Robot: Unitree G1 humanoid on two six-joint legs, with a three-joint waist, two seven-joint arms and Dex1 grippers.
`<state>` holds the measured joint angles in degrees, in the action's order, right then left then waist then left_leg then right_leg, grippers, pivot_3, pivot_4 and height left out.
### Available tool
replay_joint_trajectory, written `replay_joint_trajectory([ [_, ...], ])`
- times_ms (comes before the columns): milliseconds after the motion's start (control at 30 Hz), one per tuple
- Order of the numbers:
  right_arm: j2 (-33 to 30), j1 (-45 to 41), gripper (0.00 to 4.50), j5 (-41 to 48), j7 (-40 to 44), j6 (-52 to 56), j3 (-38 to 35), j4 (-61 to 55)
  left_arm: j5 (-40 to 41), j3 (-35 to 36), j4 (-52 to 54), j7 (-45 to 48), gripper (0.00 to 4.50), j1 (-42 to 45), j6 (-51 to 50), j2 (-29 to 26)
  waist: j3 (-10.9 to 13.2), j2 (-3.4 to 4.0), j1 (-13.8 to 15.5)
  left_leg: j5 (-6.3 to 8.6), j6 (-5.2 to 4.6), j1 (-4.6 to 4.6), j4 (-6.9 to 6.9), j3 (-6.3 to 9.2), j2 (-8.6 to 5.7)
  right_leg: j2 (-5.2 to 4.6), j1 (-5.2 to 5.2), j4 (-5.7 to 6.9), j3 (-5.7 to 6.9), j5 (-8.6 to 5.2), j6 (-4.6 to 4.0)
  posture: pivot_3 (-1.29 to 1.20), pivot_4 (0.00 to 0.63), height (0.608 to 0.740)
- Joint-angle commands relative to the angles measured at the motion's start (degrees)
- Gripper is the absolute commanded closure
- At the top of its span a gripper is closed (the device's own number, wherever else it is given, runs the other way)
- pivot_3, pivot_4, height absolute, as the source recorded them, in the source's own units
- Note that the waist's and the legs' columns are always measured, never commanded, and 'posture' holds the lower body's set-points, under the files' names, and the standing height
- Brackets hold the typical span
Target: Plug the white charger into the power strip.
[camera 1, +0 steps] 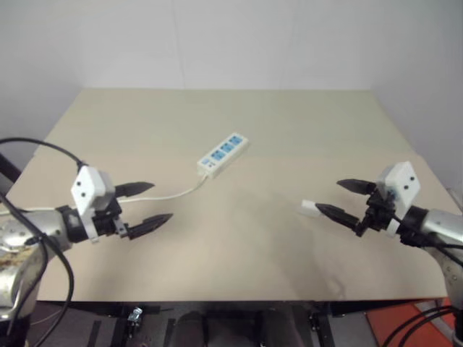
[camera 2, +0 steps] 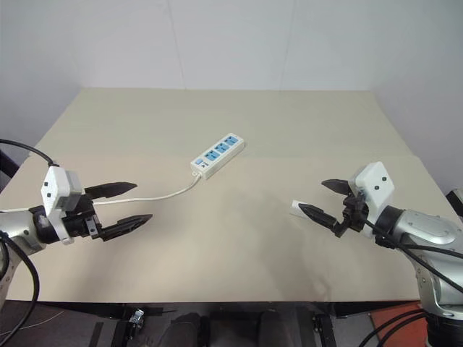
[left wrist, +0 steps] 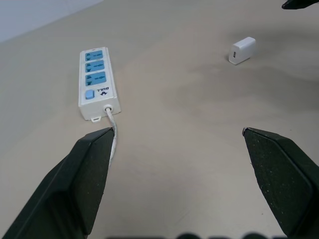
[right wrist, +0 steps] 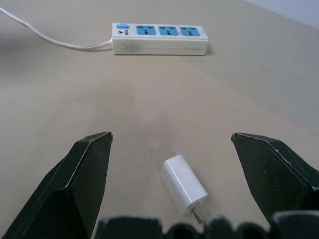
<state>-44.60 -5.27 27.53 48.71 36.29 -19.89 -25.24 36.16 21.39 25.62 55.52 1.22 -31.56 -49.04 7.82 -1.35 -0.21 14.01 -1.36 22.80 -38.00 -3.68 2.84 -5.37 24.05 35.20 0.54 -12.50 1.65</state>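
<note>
The left end effector (camera 1: 145, 204) hovers above the near left part of the desk (camera 1: 275, 130) with its two black fingers spread wide and nothing between them. Just past it, the thin white cord (camera 1: 170, 195) runs across the desk to the power strip (camera 1: 223, 154), which lies flat near the middle of the desk, set at a slant, its three blue socket panels facing up. Well to the right of the strip, the white charger (right wrist: 183, 185) lies on its side on the desk, prongs toward the right. The right end effector (camera 1: 340, 199) hovers over it, fingers wide apart on either side and not touching it.
</note>
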Motion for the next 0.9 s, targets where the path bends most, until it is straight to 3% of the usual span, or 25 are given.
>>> replay_joint_trajectory([
  [33,-1.3,-0.27,0.0,1.2,0.02,-1.58,-2.41,-0.89,1.08,0.36,1.35,-0.36,0.02,0.84,0.53,-0.09,0.0,0.0,0.05,0.0,0.0,0.0,0.0,0.0,0.0,0.0,0.0,0.0,0.0,0.0,0.0,0.0,0.15,0.74],
  [567,-2.11,-0.78,0.0,2.17,-1.02,-0.6,-1.47,-1.18,0.01,-0.88,0.64,-1.79,0.02,1.95,0.61,0.14,0.0,0.0,0.34,0.0,0.0,0.0,0.0,0.0,0.0,0.0,0.0,0.0,0.0,0.0,0.0,0.0,0.15,0.74],
  [700,-1.68,-1.43,0.0,1.95,-1.73,-0.69,-0.8,-1.2,-6.1,-6.21,-3.81,-7.75,0.02,6.57,-0.65,0.46,0.0,0.0,0.61,0.0,0.0,-0.04,0.0,0.0,-0.01,0.0,-0.04,0.01,0.0,0.0,0.0,0.0,0.15,0.74],
  [900,-1.02,-3.33,0.0,1.86,-2.68,-0.87,1.3,-1.31,-11.76,-17.61,-17.77,-11.92,0.02,22.08,-5.37,5.8,-0.01,-0.03,1.12,-0.01,0.01,-0.07,-0.01,0.03,-0.04,0.02,-0.15,-0.01,0.04,0.01,0.0,0.0,0.15,0.74],
])
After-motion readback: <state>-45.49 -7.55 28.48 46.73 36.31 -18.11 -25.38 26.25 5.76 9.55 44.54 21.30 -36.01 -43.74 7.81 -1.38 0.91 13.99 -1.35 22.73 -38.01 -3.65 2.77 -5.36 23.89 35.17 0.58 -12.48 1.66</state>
